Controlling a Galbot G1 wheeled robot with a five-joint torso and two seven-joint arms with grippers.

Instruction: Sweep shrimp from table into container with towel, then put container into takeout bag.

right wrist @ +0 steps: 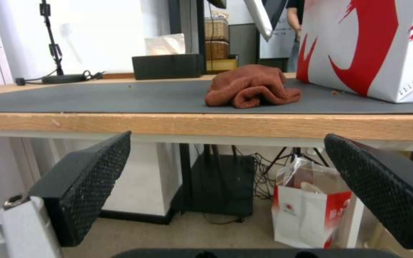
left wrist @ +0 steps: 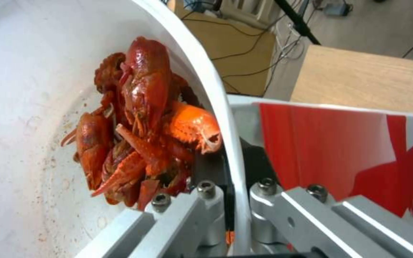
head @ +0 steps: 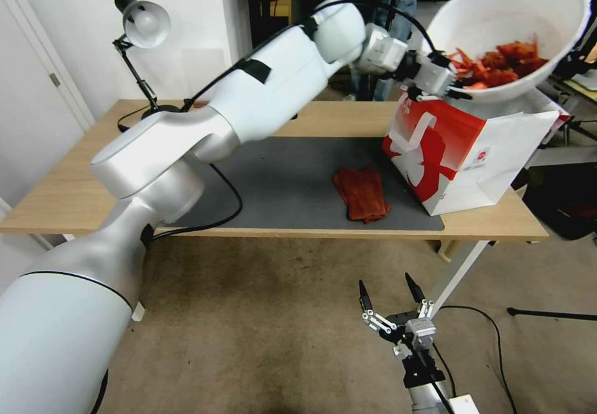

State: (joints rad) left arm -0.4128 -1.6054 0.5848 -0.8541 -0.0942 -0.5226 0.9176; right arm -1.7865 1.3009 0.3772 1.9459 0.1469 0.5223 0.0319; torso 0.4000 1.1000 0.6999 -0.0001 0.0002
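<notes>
Left arm is stretched right across the worktop [head: 93, 171], and the left gripper [head: 444, 81] has the white container [head: 516, 22] lifted above the open top of the takeout bag [head: 463, 153]. The jaws are pinching the container's rim, one finger inside the wall and one outside, plain to see in the left wrist view. The container is tipped, and the shrimp [head: 497, 66] are heaped against its lower side, close to the gripper. The bag stands on the right end of the worktop, partly on the dark grey mat [head: 286, 178]. The towel [head: 362, 193] lies crumpled on that mat just beside the bag, touching neither gripper. Down low in front of the worktop edge, the right gripper [head: 390, 294] hangs, jaws spread wide and holding nothing.
</notes>
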